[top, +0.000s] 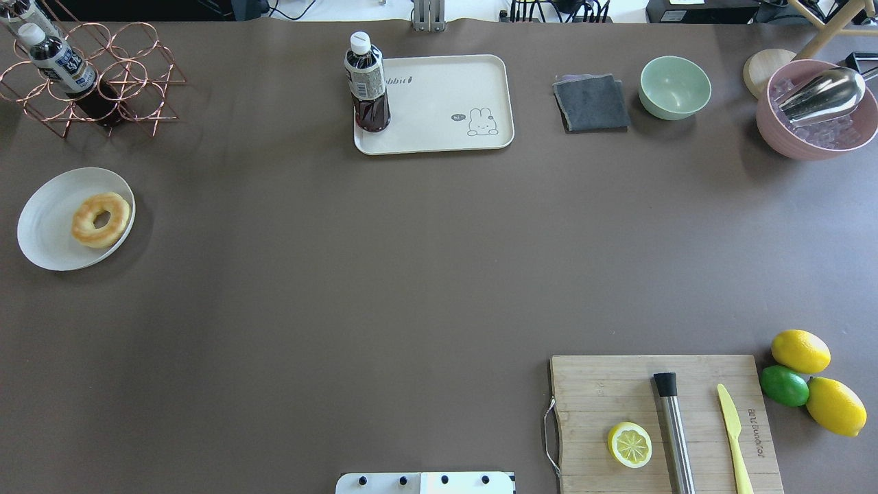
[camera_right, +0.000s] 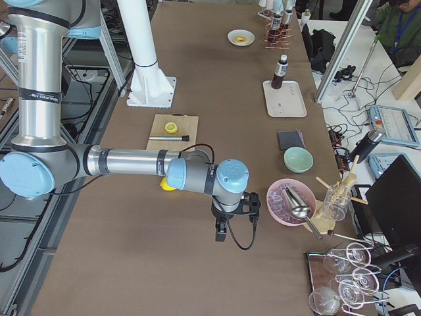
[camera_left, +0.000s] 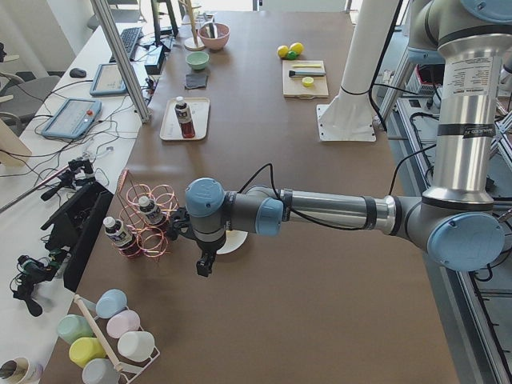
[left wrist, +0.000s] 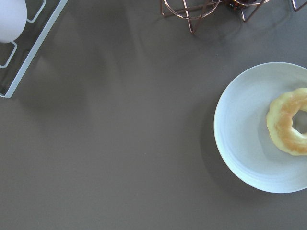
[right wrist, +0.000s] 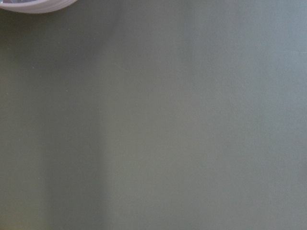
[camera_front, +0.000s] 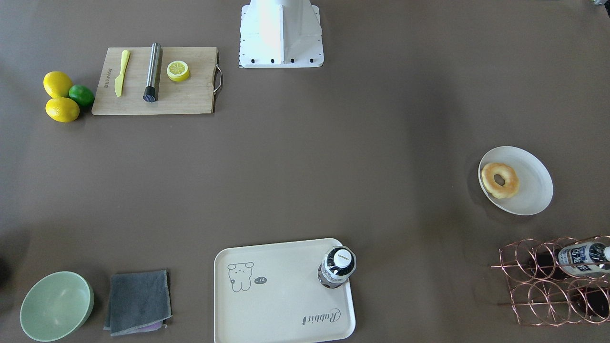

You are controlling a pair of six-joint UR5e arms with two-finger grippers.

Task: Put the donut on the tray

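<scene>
The donut [top: 101, 219] lies on a round white plate [top: 44, 223] near the tabletop's [top: 411, 274] left edge, well apart from the tray [top: 439, 103]. The tray sits midway along the far edge with a bottle [top: 368, 86] standing upright in one corner. The left end effector [camera_left: 205, 268] hangs by the plate and the right end effector [camera_right: 221, 234] near a pink bowl [top: 782, 137]. I cannot tell whether either is open or closed.

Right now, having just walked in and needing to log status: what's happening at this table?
No handling yet. The donut lies on the round white plate, and the tray holds only a dark drink bottle. The left claw hangs near that plate, the right claw near the pink bowl; whether they are open, I cannot tell.
</scene>
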